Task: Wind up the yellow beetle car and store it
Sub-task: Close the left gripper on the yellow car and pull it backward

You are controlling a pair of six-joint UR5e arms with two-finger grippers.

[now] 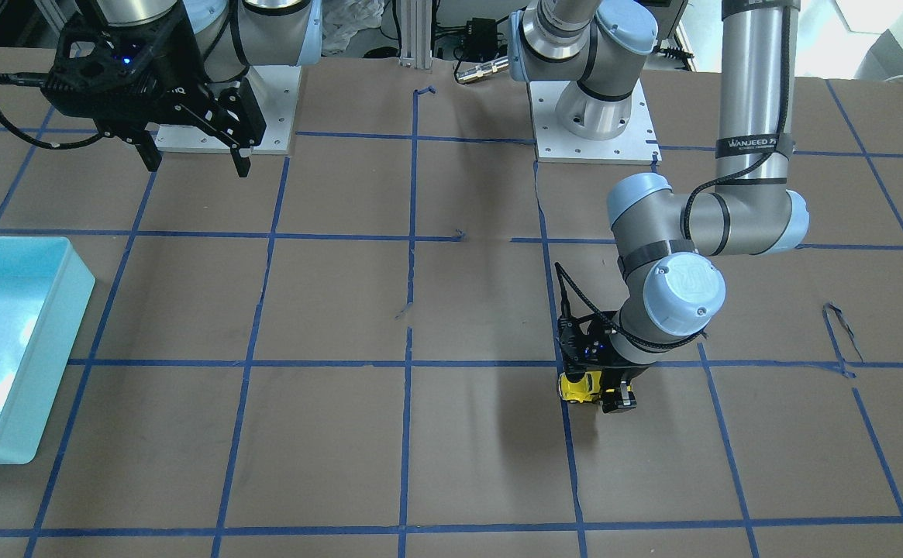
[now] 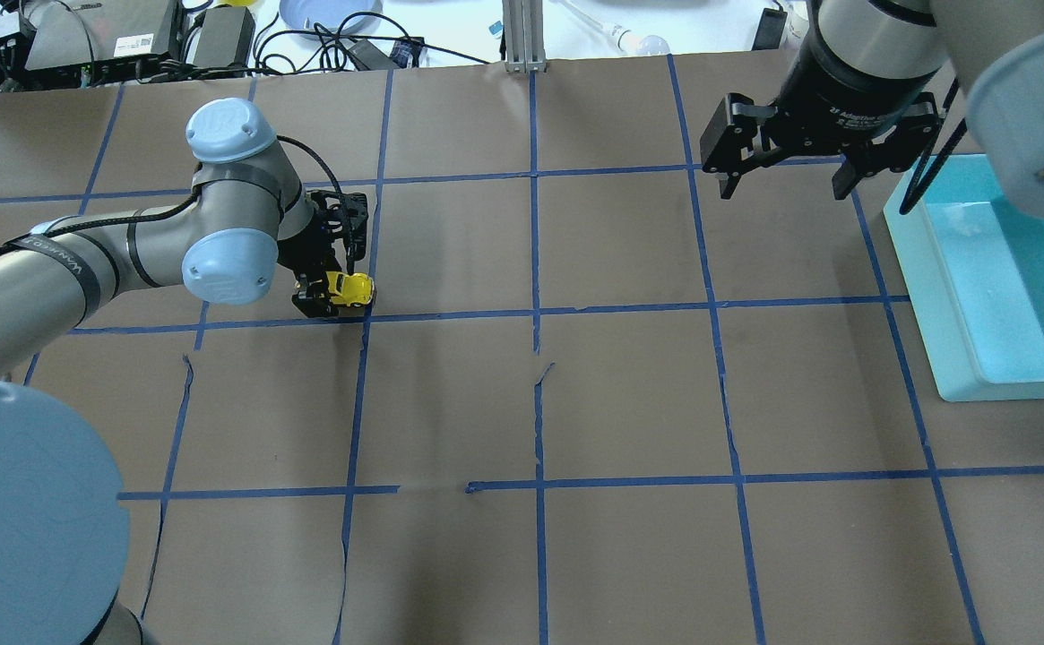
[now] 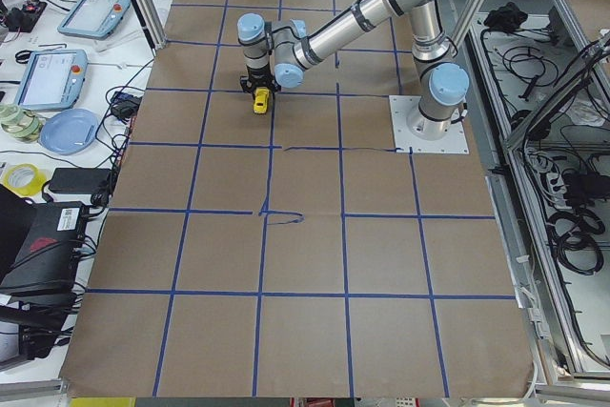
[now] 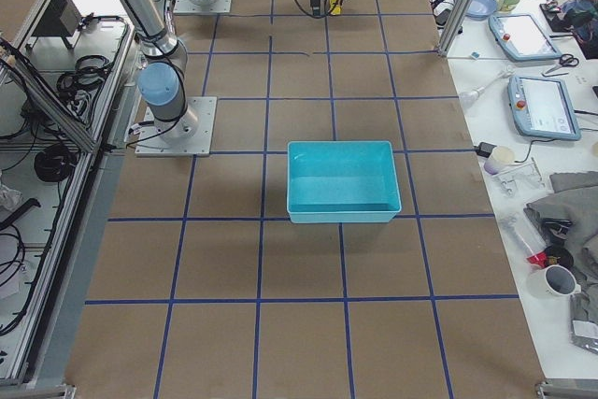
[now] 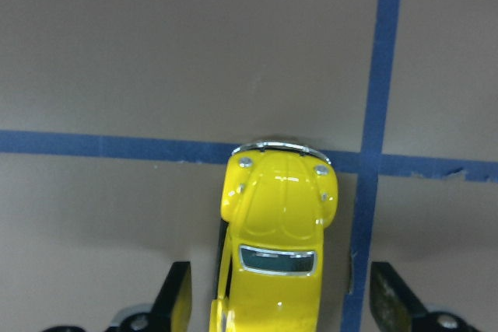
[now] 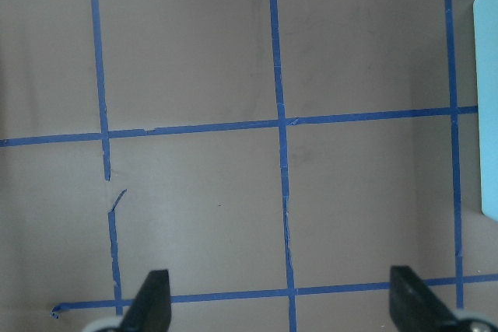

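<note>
Left hand (image 5: 282, 305) spread wide astride yellow beetle car (image 5: 280, 207), right hand (image 2: 784, 188) agape and empty beside teal bin (image 2: 916, 305)

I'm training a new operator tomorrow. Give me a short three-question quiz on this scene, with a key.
1. True or false: the left gripper is open, with one finger on each side of the yellow beetle car.
2. What does the right gripper hold? A the car; B nothing; C a cloth.
3. Fill in: the car stands on the ____, not in the blue bin.

Key: 1 true. 2 B: it hangs open and empty above the table. 3 table.
</note>
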